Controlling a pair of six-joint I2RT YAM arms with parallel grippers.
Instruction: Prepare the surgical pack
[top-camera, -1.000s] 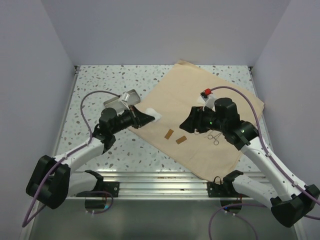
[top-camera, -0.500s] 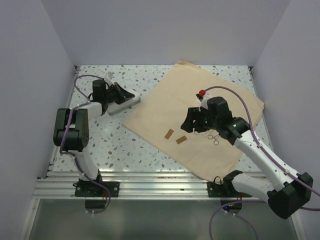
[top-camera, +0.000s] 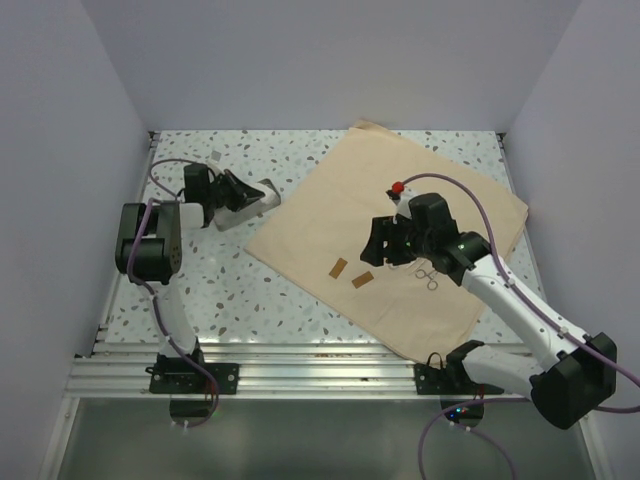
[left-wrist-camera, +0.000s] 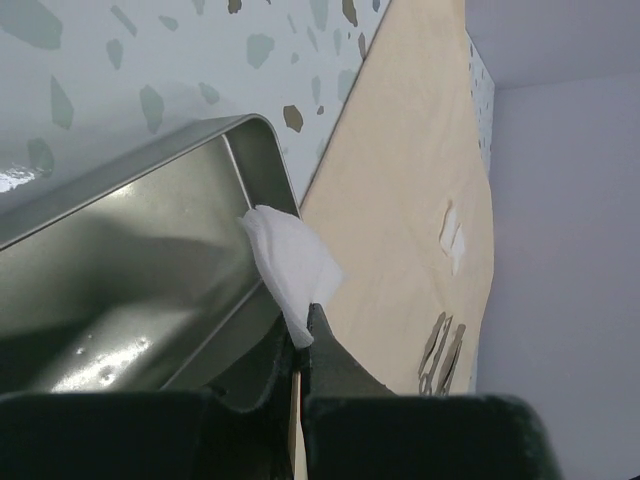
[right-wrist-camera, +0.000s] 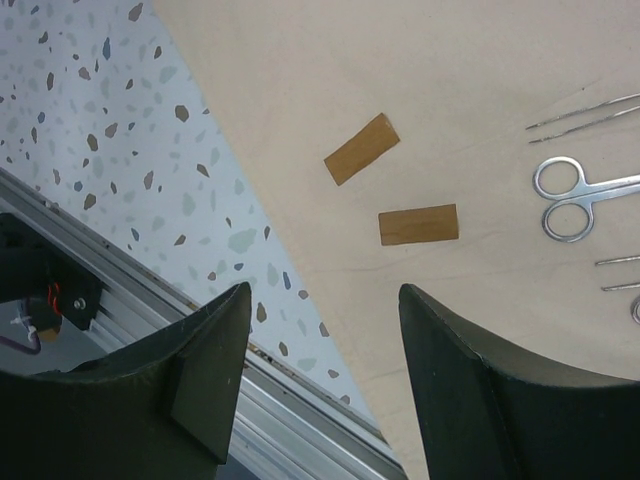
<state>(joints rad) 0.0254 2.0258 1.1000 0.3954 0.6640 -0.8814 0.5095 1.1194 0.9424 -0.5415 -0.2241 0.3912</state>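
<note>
The surgical pack's tan cloth (top-camera: 400, 200) lies flat, corner-on, on the speckled table. Silver instruments (top-camera: 430, 275) rest on its right part, and scissors (right-wrist-camera: 575, 195) show in the right wrist view. The small steel tray (top-camera: 245, 207) sits off the cloth, to its left. My left gripper (top-camera: 243, 192) hovers at the tray's rim (left-wrist-camera: 255, 135), shut on a white gauze piece (left-wrist-camera: 290, 260). My right gripper (top-camera: 377, 243) hangs open over the cloth's near part (right-wrist-camera: 450, 100), with nothing between its fingers (right-wrist-camera: 225, 350).
Two brown strips (top-camera: 338, 267) (top-camera: 363, 280) lie on the cloth just ahead of the right gripper. A white patch (left-wrist-camera: 452, 235) sits on the cloth. The metal rail (top-camera: 300, 365) runs along the near table edge. Walls enclose the table on three sides.
My left arm has swung back from the cloth's left corner to the tray at the far left, still holding the gauze. The right gripper shifted slightly downward.
</note>
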